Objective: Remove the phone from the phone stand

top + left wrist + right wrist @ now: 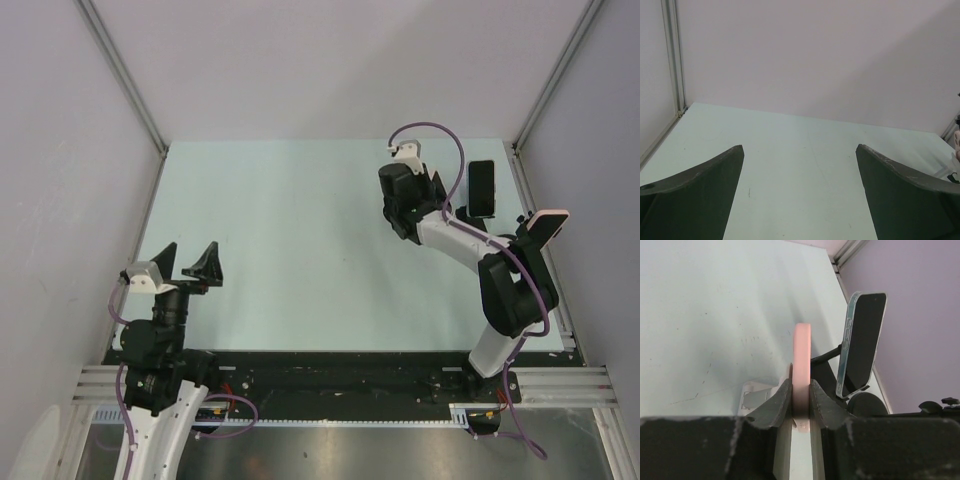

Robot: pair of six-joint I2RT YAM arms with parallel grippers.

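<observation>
In the right wrist view the phone (802,350) is a thin pink slab seen edge-on. My right gripper (801,382) is shut on it, one finger pressed flat against each face. The white phone stand (757,396) sits on the table just left of the jaws. The phone's lower end is hidden behind them, so I cannot tell whether it rests in the stand. From above, the right gripper (440,195) covers the stand and part of the phone. My left gripper (188,260) hangs open over the near left of the table, nothing between its fingers (715,180).
Just right of the held phone, a second phone in a clear case (862,347) leans on a black stand (867,402); from above this dark phone (482,188) is near the right rail. A pink-edged phone (548,225) stands by the right wall.
</observation>
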